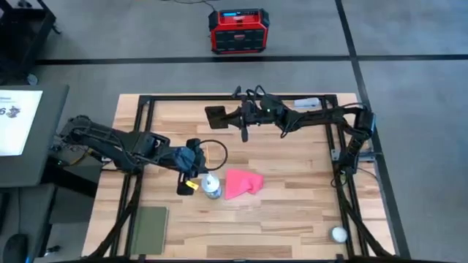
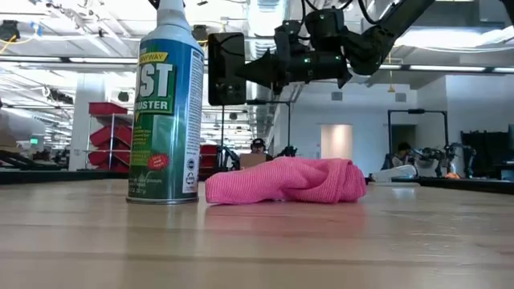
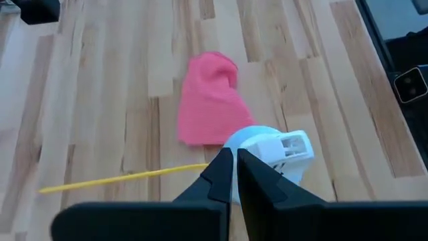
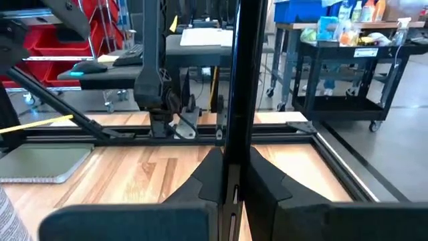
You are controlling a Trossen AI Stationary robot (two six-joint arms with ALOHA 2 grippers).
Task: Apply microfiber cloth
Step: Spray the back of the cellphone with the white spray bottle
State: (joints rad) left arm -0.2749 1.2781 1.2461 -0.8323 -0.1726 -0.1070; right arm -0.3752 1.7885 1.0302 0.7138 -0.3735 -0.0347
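Wooden table (image 1: 292, 219); "DUSTER" can (image 2: 165, 112) beside pink microfiber cloth (image 2: 285, 181); left hand (image 3: 233, 174) pressed together; right hand (image 4: 231, 177) pinching phone (image 1: 217, 113).

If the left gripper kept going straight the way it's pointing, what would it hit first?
Most likely the spray can: the left gripper, fingers shut, sits just behind its white cap. The pink cloth lies beyond it. Depth is uncertain.

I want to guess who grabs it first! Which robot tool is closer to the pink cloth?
The left tool is closer. It hangs just beside the pink cloth, with the spray can between them. The right tool is up high, farther back, holding a black phone.
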